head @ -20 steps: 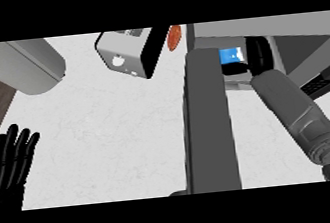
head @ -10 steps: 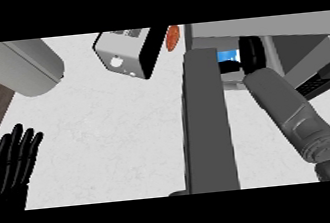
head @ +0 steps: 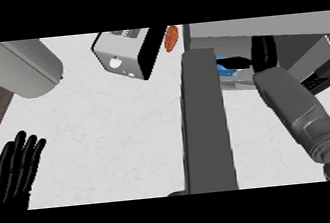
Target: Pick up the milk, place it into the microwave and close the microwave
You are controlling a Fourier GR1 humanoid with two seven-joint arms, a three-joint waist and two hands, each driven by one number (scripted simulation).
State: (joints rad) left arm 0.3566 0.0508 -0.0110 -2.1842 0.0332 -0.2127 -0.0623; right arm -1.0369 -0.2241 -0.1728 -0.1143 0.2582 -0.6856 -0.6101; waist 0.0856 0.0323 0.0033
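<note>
Inside the microwave (head: 264,27), the right hand (head: 263,54) has let go of the milk (head: 226,64), which is lying just to its left. The door (head: 206,124) is standing open beside that arm, and the open left hand (head: 14,173) is resting well apart.

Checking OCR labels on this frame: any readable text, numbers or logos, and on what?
No legible text anywhere in the head view.
toaster: pale mark on its face, too blurred to read.
microwave control panel: light specks, too small to read.
milk: only plain blue shows, partly hidden by the right hand; no lettering visible.
</note>
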